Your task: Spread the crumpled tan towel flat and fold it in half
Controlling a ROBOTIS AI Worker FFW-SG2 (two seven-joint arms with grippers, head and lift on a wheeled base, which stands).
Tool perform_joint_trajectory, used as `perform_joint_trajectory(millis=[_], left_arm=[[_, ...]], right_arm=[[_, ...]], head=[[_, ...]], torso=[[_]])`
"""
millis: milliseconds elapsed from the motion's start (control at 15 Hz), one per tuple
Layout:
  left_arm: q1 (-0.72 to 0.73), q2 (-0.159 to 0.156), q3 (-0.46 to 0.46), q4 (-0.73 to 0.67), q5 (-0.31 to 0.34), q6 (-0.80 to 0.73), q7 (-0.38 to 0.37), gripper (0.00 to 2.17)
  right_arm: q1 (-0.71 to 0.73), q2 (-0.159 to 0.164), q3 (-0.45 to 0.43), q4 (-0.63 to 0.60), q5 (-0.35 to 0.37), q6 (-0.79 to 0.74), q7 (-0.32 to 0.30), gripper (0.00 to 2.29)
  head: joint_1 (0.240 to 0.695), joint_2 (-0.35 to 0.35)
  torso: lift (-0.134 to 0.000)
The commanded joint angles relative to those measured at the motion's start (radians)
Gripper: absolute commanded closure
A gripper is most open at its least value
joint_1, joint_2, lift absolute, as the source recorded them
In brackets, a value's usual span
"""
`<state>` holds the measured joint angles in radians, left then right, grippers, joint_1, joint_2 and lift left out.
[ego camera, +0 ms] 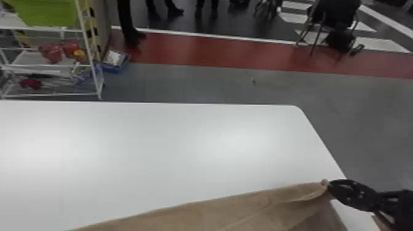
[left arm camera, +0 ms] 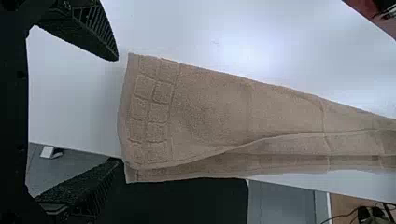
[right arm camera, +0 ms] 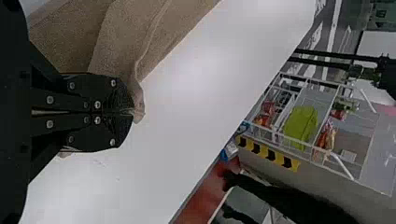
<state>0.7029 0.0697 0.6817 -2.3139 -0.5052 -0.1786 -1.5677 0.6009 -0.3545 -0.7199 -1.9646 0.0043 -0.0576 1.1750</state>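
My right gripper [ego camera: 327, 184] is at the table's right edge, shut on a corner of the tan towel [ego camera: 239, 212]. From there the towel stretches down and left along the front of the view, with some folds near the held corner. In the right wrist view the right gripper [right arm camera: 135, 112] pinches a small tip of the towel [right arm camera: 121, 46]. The left wrist view has my left gripper [left arm camera: 116, 109] open, its fingers wide apart. Just beyond them lies the towel's end [left arm camera: 149, 107] with a band of woven squares, partly doubled over, with nothing gripped.
The white table [ego camera: 153, 147] extends beyond the towel to its far edge. Behind it at the left stands a white wire rack [ego camera: 92, 61] with a green bin [ego camera: 49, 12]. A chair [ego camera: 335, 18] is on the floor at the back right.
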Motion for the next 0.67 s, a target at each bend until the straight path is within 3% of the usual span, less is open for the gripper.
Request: perform_joint_trajectory(millis=[0,67,333,467,600], left_arm=[[-0.011,-0.001,-0.002,0.007,0.002,0.000,-0.013,0.09],[-0.016,-0.001,-0.004,0.008,0.002,0.000,-0.013,0.09],[-0.034,-0.001,-0.025,0.027,0.001,-0.003,-0.013,0.09],[-0.036,-0.002,-0.033,0.028,0.001,-0.003,-0.013,0.09],[-0.036,-0.007,-0.033,0.028,-0.001,-0.003,-0.013,0.09]], right_arm=[[0.025,-0.009,-0.013,0.064,0.051,-0.271,-0.002,1.33],[0.039,-0.012,-0.013,0.090,0.097,-0.412,-0.014,1.33],[0.054,-0.031,-0.004,0.159,0.206,-0.575,-0.078,1.32],[0.049,-0.031,0.002,0.161,0.203,-0.581,-0.083,1.32],[0.030,-0.031,0.000,0.158,0.123,-0.535,-0.081,1.33]], head=[[0.695,-0.209],[0.695,-0.211],[0.695,-0.210],[0.695,-0.216],[0.695,-0.217]], torso=[[-0.123],[-0.123],[-0.123],[-0.123],[-0.123]])
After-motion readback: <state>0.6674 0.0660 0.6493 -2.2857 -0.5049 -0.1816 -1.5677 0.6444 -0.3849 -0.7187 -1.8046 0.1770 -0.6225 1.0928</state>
